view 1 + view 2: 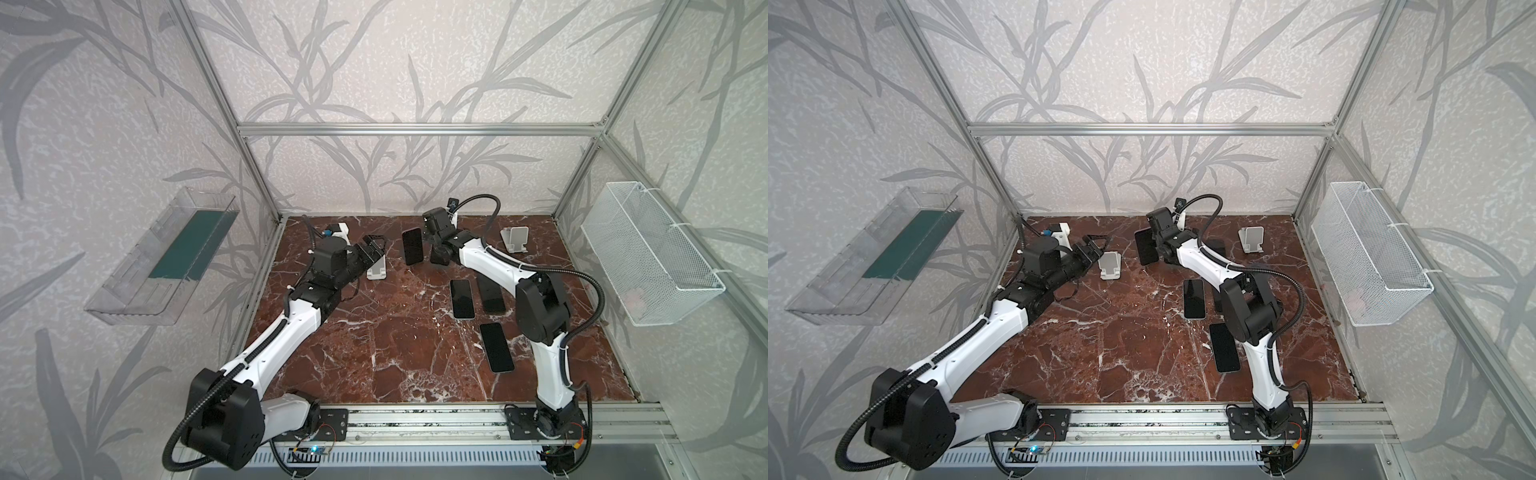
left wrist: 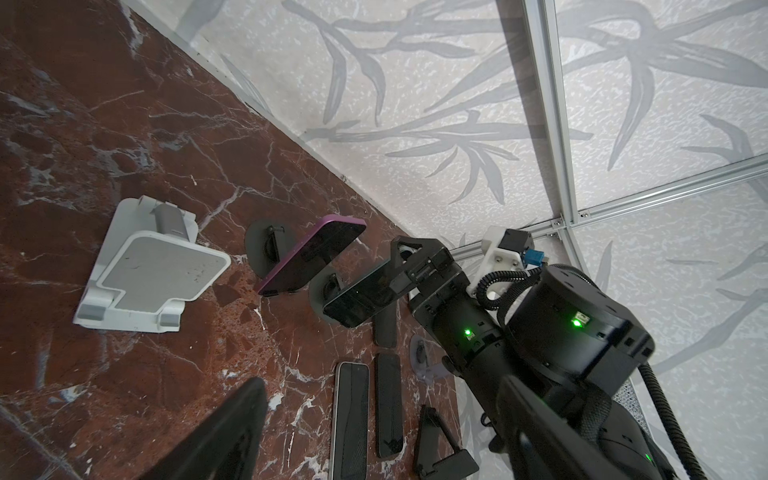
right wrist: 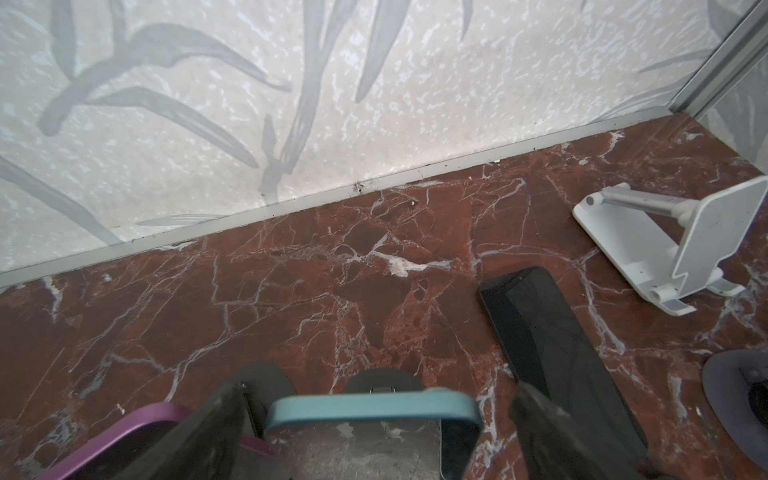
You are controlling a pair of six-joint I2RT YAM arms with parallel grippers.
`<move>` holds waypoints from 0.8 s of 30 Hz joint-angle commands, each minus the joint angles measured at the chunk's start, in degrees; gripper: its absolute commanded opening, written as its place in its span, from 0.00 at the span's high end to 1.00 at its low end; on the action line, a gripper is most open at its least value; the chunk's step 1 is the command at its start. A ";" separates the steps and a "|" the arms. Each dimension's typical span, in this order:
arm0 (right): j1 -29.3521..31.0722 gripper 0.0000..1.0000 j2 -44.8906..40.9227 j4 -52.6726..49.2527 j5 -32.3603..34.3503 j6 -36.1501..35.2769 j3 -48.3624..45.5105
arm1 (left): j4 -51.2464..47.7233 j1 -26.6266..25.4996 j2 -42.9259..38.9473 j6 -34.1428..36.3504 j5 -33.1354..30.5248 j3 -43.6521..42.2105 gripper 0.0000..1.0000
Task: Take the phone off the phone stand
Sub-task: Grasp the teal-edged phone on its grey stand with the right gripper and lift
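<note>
**Item:** teal phone (image 3: pixel 370 405), propped on a dark round stand (image 2: pixel 321 291) at 12 o'clock on the table (image 1: pixel 374 353), near the back wall.

**Attitude:** leaning back on the stand. Its short top edge faces the right wrist camera, and its long axis runs from the stand up toward that wrist.

**Right gripper** (image 3: pixel 377 387): released, with its jaws wide apart to either side of the phone's width. A gap shows on both sides, so it has no hold yet. This is the nearer arm by far. The phone lies directly between the jaws, so the coming move looks like a squeeze across the short width followed by a pull along the long axis.

**Left gripper** (image 1: pixel 372 248): at 11 o'clock, jaws apart and empty, just beside an unoccupied white stand (image 1: pixel 377 270).

**Neighbours:**
- Purple phone (image 2: pixel 309 257) on a matching stand, just beside the teal phone at its 9 o'clock. It is close enough that a jaw could brush it.
- Flat phones (image 1: pixel 462 298) lying at 3 to 4 o'clock.

**Markings:** no brand, label or writing is legible, and all screens are dark.
</note>
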 commanded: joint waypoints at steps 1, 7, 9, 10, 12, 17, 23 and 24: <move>0.03 0.03 2.31 0.34 0.48 0.68 1.73 | 1.86 0.26 -0.15 -0.17 0.65 -0.31 0.13; -0.03 0.10 2.77 2.89 0.68 0.84 0.30 | 2.35 0.44 0.09 -0.60 1.36 -0.34 0.13; -0.07 0.13 2.96 3.34 0.30 0.85 0.24 | 2.36 0.52 0.06 -0.61 1.24 -0.34 0.13; -0.04 0.15 3.05 3.60 0.04 0.71 0.24 | 2.33 0.61 0.18 -0.64 1.29 -0.35 0.13; -0.11 0.17 3.12 4.73 -0.09 -0.21 -0.17 | 2.84 0.79 0.24 -0.94 2.01 -0.39 0.14; -0.06 0.23 1.90 8.34 0.05 -3.01 -2.53 | 3.69 0.97 0.23 -1.07 3.25 -0.12 0.14; -0.17 0.30 0.34 10.61 -0.43 -4.92 -4.46 | 4.18 1.23 0.30 -1.27 3.56 -0.19 0.14; -0.21 0.31 0.14 10.78 -0.58 -5.23 -4.56 | 4.27 1.31 0.46 -1.30 3.75 -0.12 0.14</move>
